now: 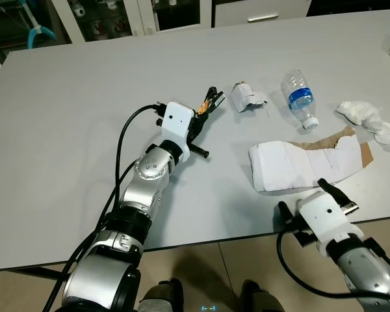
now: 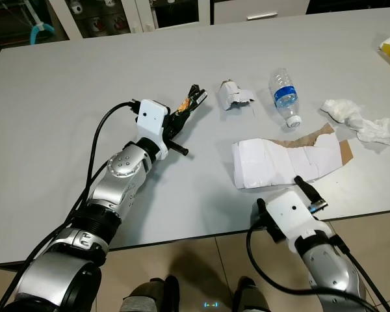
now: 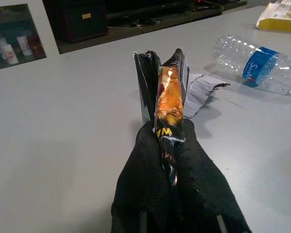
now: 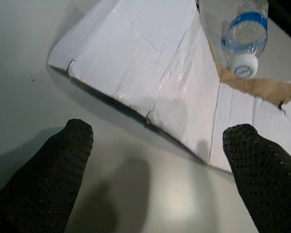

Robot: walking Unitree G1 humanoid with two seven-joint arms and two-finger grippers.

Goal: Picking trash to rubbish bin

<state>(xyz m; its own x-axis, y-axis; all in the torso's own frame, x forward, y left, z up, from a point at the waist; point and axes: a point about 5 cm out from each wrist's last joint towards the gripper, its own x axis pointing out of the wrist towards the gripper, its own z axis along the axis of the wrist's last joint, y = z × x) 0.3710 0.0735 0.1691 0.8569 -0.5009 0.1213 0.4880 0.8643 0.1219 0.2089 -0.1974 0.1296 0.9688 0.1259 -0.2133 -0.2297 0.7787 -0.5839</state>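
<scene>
My head cameras look down on the table point(image 1: 71, 117); each wrist camera sits close behind its fingers, both catching the bottle point(image 3: 262, 68).

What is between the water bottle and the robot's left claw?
A crumpled cardboard scrap lies between the bottle and the left gripper, seen from the head.

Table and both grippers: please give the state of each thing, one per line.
left gripper: shut on the orange snack wrapper, above the table
right gripper: open, empty, facing the flattened white carton
flattened white carton: flat on the table, torn edge
plastic bottle: on its side, capped, looks empty
crumpled cardboard scrap: crushed
white tissue: crumpled
</scene>
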